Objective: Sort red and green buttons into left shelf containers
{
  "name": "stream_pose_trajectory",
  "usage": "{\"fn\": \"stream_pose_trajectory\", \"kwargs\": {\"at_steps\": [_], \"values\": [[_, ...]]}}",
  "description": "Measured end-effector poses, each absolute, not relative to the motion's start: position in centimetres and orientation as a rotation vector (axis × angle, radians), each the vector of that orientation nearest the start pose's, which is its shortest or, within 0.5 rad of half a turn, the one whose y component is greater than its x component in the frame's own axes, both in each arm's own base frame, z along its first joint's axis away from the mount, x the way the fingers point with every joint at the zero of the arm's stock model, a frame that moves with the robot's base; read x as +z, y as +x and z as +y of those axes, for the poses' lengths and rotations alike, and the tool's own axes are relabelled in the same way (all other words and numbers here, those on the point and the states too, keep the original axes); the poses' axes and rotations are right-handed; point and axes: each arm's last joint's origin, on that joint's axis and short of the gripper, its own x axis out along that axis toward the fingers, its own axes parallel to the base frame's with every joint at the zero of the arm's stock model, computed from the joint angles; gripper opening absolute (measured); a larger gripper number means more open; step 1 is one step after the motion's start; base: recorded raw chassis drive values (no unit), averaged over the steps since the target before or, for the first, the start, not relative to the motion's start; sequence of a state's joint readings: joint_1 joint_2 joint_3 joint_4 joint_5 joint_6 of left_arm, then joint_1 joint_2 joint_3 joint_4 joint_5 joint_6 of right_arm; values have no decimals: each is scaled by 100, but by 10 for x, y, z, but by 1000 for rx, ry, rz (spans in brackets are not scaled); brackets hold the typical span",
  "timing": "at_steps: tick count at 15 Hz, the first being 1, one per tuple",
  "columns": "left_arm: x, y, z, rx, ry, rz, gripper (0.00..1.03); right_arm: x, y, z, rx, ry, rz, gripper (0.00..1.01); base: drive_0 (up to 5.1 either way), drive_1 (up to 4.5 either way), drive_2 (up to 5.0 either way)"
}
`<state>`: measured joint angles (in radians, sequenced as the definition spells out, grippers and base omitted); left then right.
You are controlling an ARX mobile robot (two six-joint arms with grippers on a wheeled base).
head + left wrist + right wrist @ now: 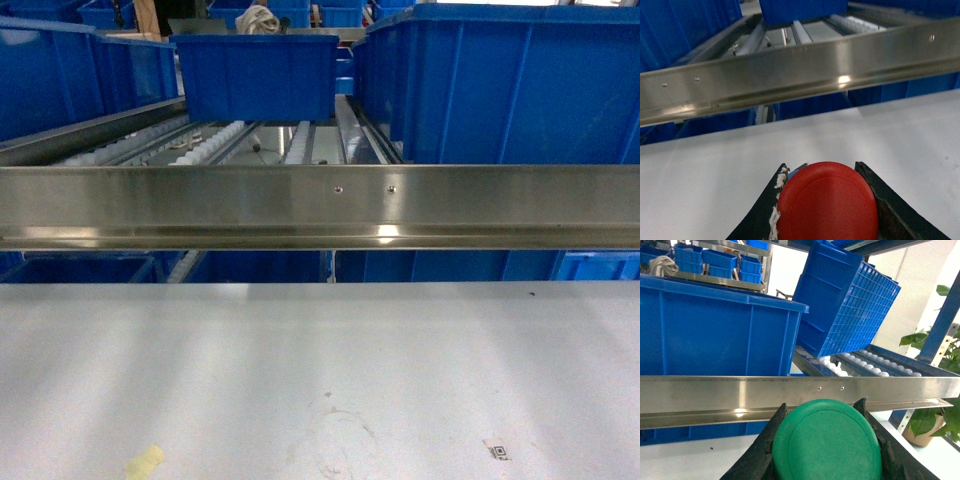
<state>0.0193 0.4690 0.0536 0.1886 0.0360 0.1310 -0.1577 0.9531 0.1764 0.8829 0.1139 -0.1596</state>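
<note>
Red button [826,201]: pinched between dark jaws of left gripper [826,205]; round cap faces wrist camera, body hidden behind it.
Green button [826,441]: pinched likewise in right gripper [822,442]; cap fills gap between jaws.
Direction to target: blue bins lie ahead and above, beyond steel rail [320,205]; left bin [60,75] on head view's left edge, centre bin [255,75] farther back on roller track [215,145].
Nearer arm: left, judged from left wrist view showing blue wall at upper left; right arm faces large bin [715,330] straight on, so would have to cross leftward.
Long axis: bins' rims not fully seen; openings cannot be told from here.
Arm pose: both well above white table [320,380], wrists roughly level, pointing at rail; neither gripper visible in head view.
Next move, judged: lift over rail, then reach to bin rim before releasing.
</note>
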Motion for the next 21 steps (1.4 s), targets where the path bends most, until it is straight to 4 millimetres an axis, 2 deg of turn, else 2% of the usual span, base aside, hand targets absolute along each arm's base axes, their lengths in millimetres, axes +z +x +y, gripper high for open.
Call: {"fn": "stream_pose_trajectory", "kwargs": {"at_steps": [1, 3, 13, 21], "values": [[174, 117, 4, -5, 113, 136, 33, 200, 177, -32, -279, -161, -85, 32, 0, 0, 0], [190, 112, 3, -5, 109, 35, 33, 200, 177, -31, -279, -161, -84, 32, 0, 0, 0], [187, 113, 3, -9, 105, 67, 32, 200, 177, -31, -279, -161, -84, 32, -401, 14, 377], [187, 113, 3, -10, 105, 65, 32, 200, 177, -31, -279, -161, -86, 32, -495, 241, 241]]}}
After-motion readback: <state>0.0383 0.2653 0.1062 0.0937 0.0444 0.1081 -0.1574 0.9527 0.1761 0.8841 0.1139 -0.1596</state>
